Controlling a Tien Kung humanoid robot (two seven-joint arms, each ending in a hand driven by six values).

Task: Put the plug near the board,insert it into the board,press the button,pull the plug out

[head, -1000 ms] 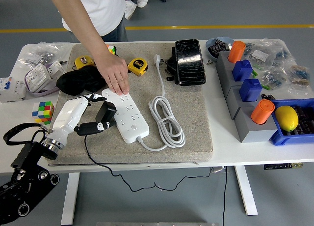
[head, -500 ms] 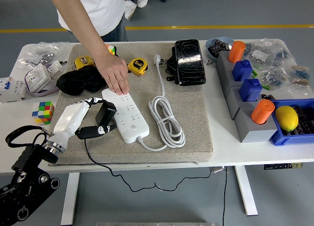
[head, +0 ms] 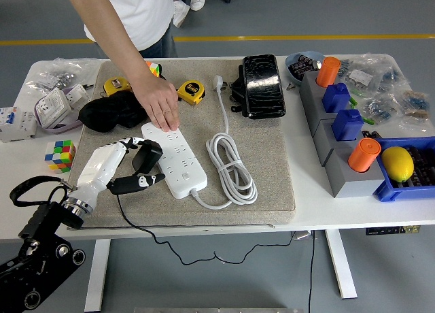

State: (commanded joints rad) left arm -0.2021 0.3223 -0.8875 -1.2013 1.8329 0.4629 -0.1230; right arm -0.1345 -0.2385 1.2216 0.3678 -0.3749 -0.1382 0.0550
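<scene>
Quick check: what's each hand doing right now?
Left hand: shut on the black plug, beside the white power strip.
Right hand: not in view.
Person's hand: resting flat on the strip's far end.

The strip's (head: 175, 157) upper end is blocked by a person's hand (head: 158, 107) pressing on it. Its left edge is taken by the left hand (head: 121, 169) and plug (head: 147, 156). A coiled cord (head: 232, 169) crowds the right side. The mat (head: 258, 150) at centre right lies open.

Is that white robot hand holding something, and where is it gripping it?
Yes: the left hand grips the black plug by its body, beside the white power strip.
</scene>
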